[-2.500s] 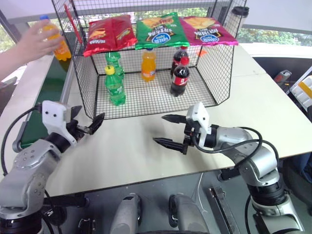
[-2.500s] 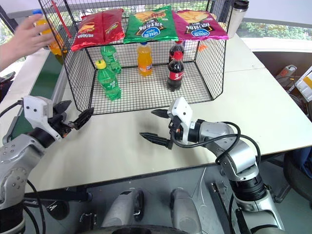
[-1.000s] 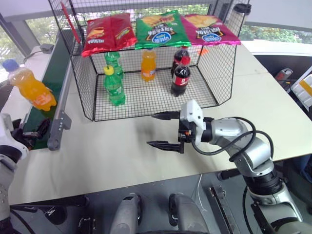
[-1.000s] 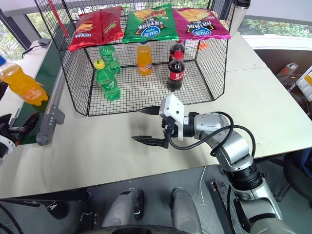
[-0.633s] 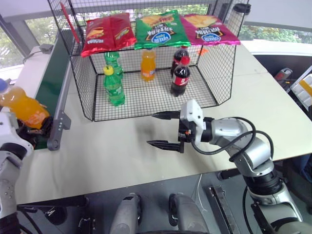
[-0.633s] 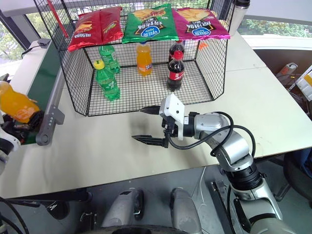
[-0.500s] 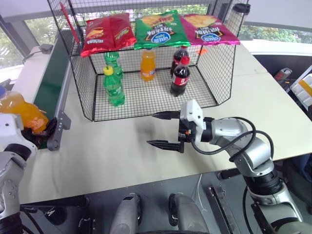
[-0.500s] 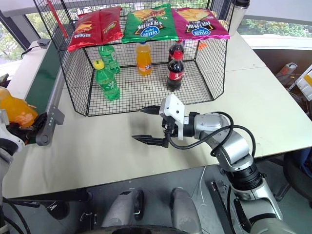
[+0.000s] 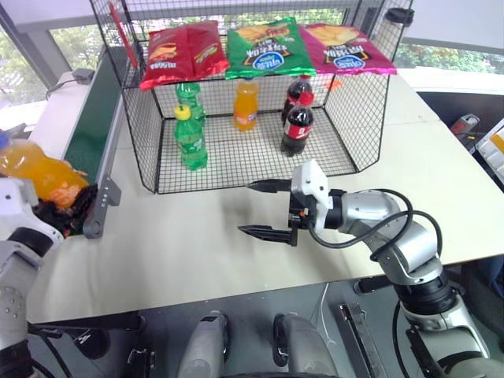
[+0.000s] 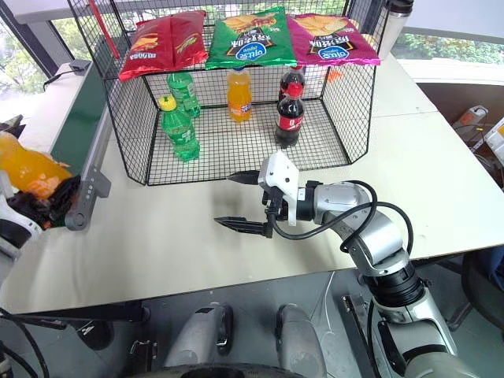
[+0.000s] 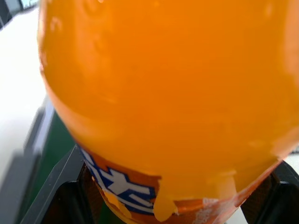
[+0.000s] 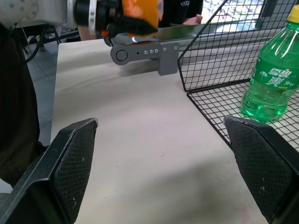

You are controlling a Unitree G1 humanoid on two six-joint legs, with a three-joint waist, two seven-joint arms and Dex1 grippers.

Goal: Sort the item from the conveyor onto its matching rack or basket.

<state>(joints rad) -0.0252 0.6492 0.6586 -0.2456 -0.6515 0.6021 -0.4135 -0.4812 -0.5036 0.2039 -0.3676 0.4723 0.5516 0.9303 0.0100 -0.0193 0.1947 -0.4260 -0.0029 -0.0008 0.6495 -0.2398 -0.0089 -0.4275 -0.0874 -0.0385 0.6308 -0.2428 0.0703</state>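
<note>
A: Left pincer (image 9: 67, 211), clenched low on the orange soda bottle (image 9: 43, 175) at the near end of the conveyor (image 9: 93, 146); the bottle leans back

B: Why low?

A: Probably to leave its top free for the wire basket (image 9: 358, 118). Right pincer (image 9: 261, 209), released, waits over the bench (image 9: 197, 236), likely keeping clear

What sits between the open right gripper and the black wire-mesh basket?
Nothing: bare beige tabletop separates the right gripper from the black wire-mesh basket, as the left eye view shows.
</note>
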